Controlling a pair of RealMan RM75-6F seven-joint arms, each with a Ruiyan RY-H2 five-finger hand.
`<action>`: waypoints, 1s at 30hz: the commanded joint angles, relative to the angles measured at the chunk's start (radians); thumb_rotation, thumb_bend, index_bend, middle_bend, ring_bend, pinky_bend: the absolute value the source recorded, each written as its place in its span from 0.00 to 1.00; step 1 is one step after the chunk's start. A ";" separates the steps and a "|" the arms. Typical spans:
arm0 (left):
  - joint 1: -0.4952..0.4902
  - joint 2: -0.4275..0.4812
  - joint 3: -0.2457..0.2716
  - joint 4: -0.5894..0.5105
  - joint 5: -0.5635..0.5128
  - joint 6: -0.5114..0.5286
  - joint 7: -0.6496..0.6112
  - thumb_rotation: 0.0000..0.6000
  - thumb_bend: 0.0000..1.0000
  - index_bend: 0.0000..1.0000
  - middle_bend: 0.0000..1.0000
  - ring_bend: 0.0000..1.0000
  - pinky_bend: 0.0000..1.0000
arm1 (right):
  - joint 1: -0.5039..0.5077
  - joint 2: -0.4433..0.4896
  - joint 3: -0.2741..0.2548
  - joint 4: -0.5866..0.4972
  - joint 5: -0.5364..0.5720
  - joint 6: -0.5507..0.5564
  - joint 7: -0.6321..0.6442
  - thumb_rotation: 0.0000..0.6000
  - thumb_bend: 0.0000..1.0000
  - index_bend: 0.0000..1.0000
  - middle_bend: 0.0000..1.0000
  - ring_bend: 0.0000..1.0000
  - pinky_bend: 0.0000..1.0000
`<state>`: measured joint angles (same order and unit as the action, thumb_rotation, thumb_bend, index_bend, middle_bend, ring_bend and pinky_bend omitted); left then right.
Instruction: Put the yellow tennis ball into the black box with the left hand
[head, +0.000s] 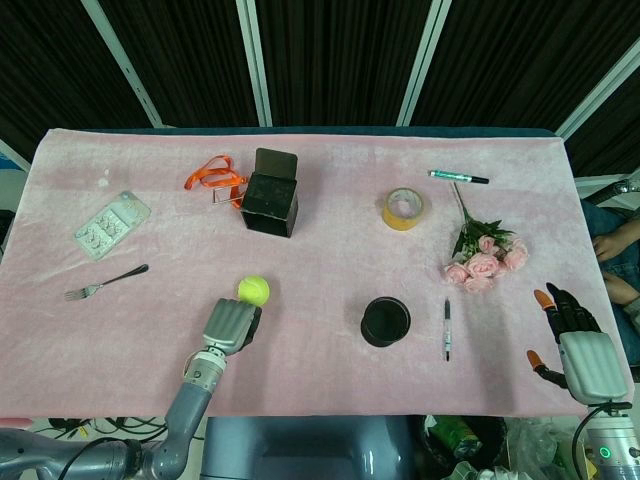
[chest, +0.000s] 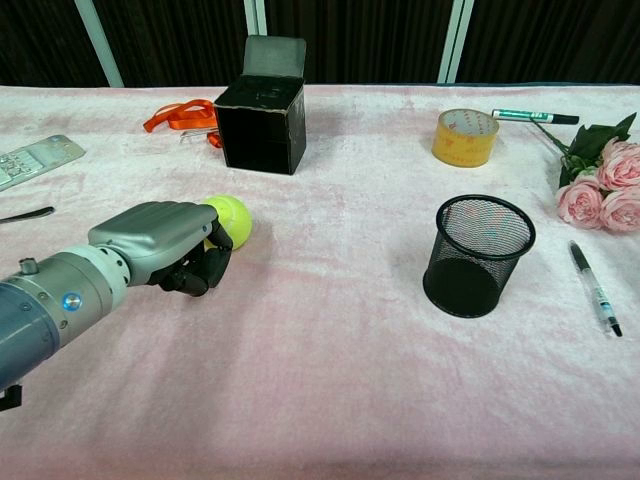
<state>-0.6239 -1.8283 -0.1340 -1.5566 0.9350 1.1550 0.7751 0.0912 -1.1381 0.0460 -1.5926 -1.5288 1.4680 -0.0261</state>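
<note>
Head view, left to right across the pink tablecloth (head: 330, 380): a clear blister pack (head: 111, 224) lies near the left edge, with a fork (head: 105, 283) just in front of it. An orange lanyard (head: 213, 178) lies at the rear, just left of the black box (head: 270, 194), which stands upright with its lid flap raised and its top open. The left hand (head: 231, 325) rests on the cloth in front of the box, its fingers curled against the near side of the yellow tennis ball (head: 253, 290); in the chest view the dark fingers (chest: 200, 266) bend under the palm beside the ball (chest: 231, 219), touching it, though whether they actually clasp it cannot be told. The ball sits on the cloth, well apart from the box. Further right stand a black mesh cup (head: 385, 321) and, behind it, a roll of yellow tape (head: 404, 208). A pen (head: 447, 328) lies right of the cup; a green marker (head: 459, 177) lies at the rear. Pink roses (head: 484, 255) lie between them. The right hand (head: 580, 345) hovers at the table's right edge, fingers extended and grasping nothing.
</note>
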 joint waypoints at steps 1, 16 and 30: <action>-0.004 -0.007 0.000 0.007 -0.003 0.001 0.002 1.00 0.80 0.83 1.00 1.00 1.00 | -0.001 0.000 0.001 -0.002 0.005 -0.002 -0.004 1.00 0.20 0.03 0.00 0.04 0.17; -0.013 -0.044 -0.010 0.027 -0.021 0.008 -0.010 1.00 0.80 0.83 1.00 1.00 1.00 | -0.004 0.001 0.006 -0.014 0.025 -0.006 -0.015 1.00 0.20 0.03 0.00 0.04 0.17; -0.028 -0.072 -0.027 0.084 -0.037 -0.020 -0.042 1.00 0.80 0.83 1.00 1.00 1.00 | -0.008 0.000 0.013 -0.026 0.049 -0.011 -0.032 1.00 0.20 0.03 0.00 0.04 0.17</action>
<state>-0.6500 -1.8982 -0.1595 -1.4785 0.9023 1.1406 0.7363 0.0837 -1.1383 0.0584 -1.6179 -1.4796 1.4577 -0.0579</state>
